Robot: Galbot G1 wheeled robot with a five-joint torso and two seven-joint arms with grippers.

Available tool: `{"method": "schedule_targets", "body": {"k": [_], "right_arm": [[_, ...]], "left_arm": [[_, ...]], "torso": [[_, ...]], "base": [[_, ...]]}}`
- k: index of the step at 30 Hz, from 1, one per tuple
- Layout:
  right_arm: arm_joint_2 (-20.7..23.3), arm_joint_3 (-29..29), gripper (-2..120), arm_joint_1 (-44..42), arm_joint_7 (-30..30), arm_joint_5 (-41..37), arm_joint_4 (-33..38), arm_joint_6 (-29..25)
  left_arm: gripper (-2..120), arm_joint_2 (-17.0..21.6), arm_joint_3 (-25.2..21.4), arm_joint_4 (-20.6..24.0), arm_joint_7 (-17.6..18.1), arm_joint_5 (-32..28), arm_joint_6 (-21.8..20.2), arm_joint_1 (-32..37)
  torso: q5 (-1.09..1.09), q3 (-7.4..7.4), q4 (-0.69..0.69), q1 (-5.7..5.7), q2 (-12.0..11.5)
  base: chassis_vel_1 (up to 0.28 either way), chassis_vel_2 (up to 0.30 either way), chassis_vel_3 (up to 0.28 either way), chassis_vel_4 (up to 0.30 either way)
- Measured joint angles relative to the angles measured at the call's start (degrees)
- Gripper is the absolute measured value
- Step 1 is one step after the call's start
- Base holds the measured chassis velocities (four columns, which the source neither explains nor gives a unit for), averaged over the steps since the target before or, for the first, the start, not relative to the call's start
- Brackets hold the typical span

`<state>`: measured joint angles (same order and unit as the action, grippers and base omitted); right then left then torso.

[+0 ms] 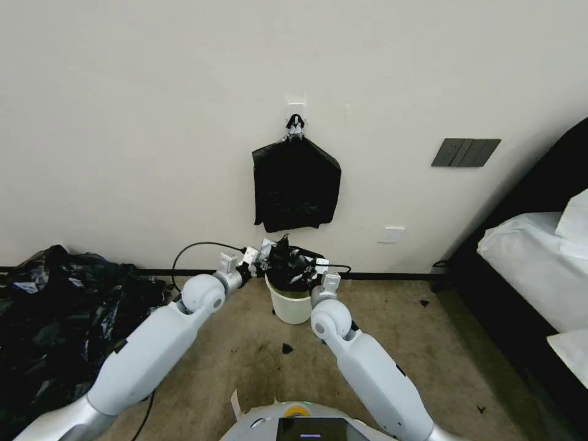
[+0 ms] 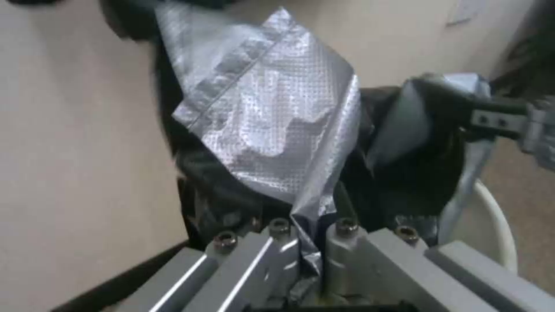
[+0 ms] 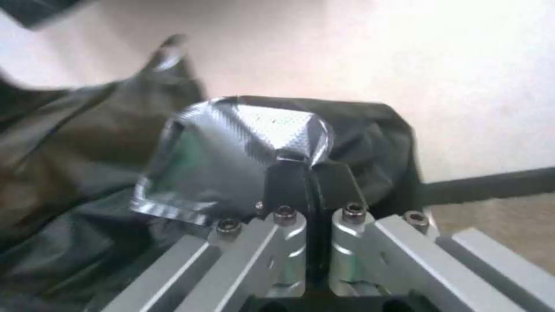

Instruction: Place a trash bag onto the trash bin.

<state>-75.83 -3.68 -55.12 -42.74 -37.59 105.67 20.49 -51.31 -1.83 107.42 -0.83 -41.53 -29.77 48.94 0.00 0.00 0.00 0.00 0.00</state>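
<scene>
1. Left of centre in the head view, our left gripper (image 1: 262, 255) is clamped on one edge of the trash bag (image 1: 288, 269), we judge to hold the mouth open.
2. At centre, the bag sits bunched over the top of the trash bin (image 1: 293, 306), its body hanging inside; what else the bin holds is hidden.
3. Just right, our right gripper (image 1: 313, 267) is pinched on the opposite edge (image 3: 243, 143), likely to spread it over the rim.

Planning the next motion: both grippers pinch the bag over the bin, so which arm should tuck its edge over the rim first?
Probably the right: right gripper holds the trash bag nearer the trash bin rim; left gripper sits farther out.
</scene>
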Motion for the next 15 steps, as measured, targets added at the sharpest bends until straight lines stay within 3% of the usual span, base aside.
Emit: {"method": "schedule_targets", "body": {"k": [6,15], "right_arm": [[2.0,-1.7,0,-2.5,-3.7,0.3,2.2,0.1],[3.4,-1.7,0,-4.3,-4.3,0.2,6.3,-0.7]], "left_arm": [[0,-1.5,0.3,1.3,0.3,1.0,3.5,4.9],[0,-1.7,-0.7,2.3,0.2,1.4,8.2,8.6]], "torso": [[0.0,0.0,-0.01,0.0,0.0],[0.0,-0.01,-0.01,0.0,0.0]], "base": [[0.0,0.0,0.0,0.0],[0.0,0.0,0.0,0.0]]}}
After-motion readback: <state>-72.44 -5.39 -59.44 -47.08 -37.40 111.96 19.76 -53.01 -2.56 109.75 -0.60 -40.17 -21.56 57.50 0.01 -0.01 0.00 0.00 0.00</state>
